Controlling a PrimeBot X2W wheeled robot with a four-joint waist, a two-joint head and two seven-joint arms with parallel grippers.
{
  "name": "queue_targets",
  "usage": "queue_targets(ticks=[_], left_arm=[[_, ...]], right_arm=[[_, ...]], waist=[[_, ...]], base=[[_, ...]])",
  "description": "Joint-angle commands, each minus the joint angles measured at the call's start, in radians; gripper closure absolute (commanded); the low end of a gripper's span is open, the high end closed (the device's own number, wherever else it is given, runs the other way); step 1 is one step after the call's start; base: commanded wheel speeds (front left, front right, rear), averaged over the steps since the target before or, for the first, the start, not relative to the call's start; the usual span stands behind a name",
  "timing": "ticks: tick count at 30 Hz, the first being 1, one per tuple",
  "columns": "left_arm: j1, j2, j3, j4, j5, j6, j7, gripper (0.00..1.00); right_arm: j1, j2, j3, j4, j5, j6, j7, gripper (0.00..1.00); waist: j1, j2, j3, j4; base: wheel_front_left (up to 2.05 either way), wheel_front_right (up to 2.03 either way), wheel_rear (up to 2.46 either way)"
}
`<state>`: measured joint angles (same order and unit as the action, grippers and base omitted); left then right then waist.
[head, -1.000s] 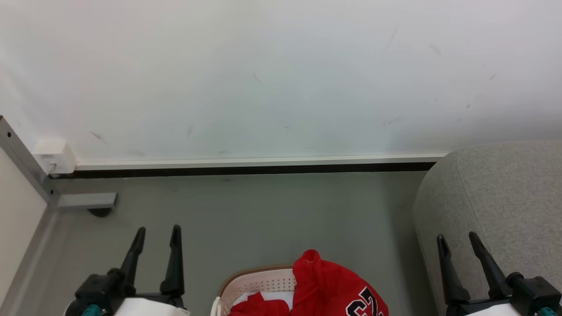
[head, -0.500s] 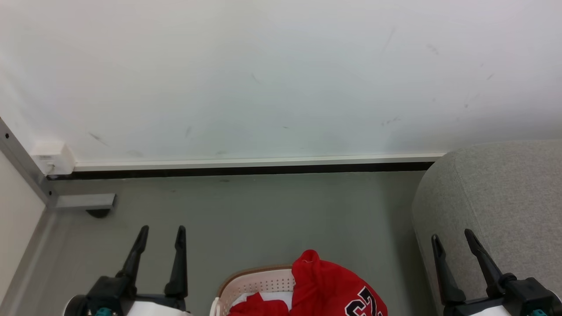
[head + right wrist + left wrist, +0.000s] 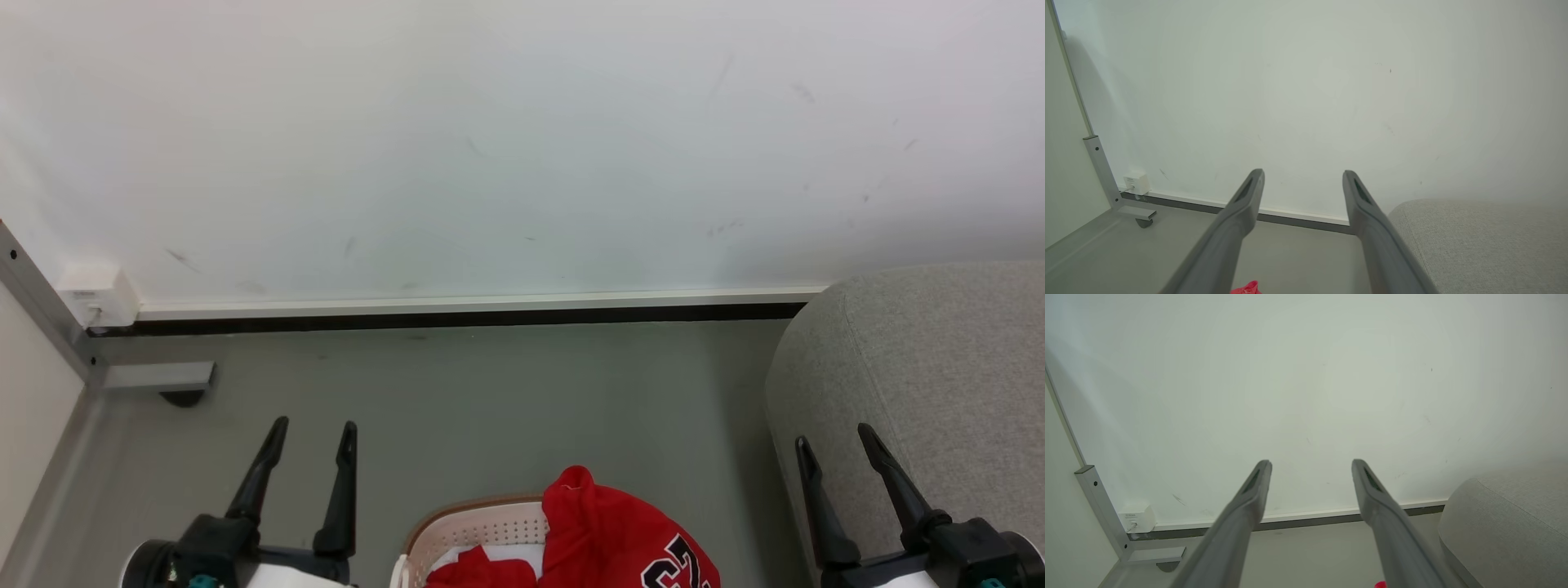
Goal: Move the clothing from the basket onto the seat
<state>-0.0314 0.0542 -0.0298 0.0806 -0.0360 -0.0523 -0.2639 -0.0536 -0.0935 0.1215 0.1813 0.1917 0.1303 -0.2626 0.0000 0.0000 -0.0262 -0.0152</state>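
Red clothing [image 3: 608, 531] with a black-and-white number is heaped in the cream basket [image 3: 478, 523] at the bottom centre of the head view; a red tip of the clothing [image 3: 1247, 288] peeks in at the bottom of the right wrist view. The light-grey seat [image 3: 939, 376] rises at the right. My left gripper [image 3: 314, 426] hovers open to the left of the basket, above the floor. In front of the seat's edge my right gripper [image 3: 833, 434] stands open, to the right of the basket. Both are empty, as the left gripper [image 3: 1310, 462] and right gripper [image 3: 1302, 172] wrist views confirm.
A white wall [image 3: 490, 147] with a baseboard [image 3: 473, 304] closes off the back. A metal frame post with a foot and caster [image 3: 159, 377] stands at the far left by a white wall box [image 3: 96, 294]. Grey floor [image 3: 506, 408] stretches between basket and wall.
Both grippers have drifted slightly inward toward the basket, the left to the right and the right to the left. Clothing and basket stay put.
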Motion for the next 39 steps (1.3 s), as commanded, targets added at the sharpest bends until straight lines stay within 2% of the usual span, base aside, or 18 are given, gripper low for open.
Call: queue_targets(ticks=[1, 24, 33, 39], left_arm=[[0.011, 0.004, 0.006, -0.004, 0.009, -0.001, -0.001, 0.0], [0.014, 0.0, 0.023, 0.0, -0.001, 0.0, -0.001, 0.0], [0.004, 0.0, 0.02, 0.029, 0.0, -0.004, -0.001, 0.0], [-0.05, 0.003, 0.007, 0.095, 0.011, -0.018, -0.001, 0.0]], right_arm=[[0.0, -0.001, -0.002, -0.006, 0.002, 0.001, -0.003, 0.0], [-0.005, 0.001, -0.005, -0.003, 0.01, 0.001, -0.003, 0.0], [-0.026, -0.002, -0.011, -0.014, 0.016, 0.001, -0.003, 0.0], [-0.051, -0.002, -0.022, -0.047, 0.017, 0.001, -0.002, 0.0]], waist=[[0.0, 0.0, 0.0, 0.001], [0.0, 0.0, 0.003, -0.017], [0.0, 0.0, 0.039, -0.111], [0.0, 0.0, 0.129, -0.179]], base=[[0.0, 0.0, 0.0], [0.0, 0.0, 0.0], [0.0, 0.0, 0.0], [0.0, 0.0, 0.0]])
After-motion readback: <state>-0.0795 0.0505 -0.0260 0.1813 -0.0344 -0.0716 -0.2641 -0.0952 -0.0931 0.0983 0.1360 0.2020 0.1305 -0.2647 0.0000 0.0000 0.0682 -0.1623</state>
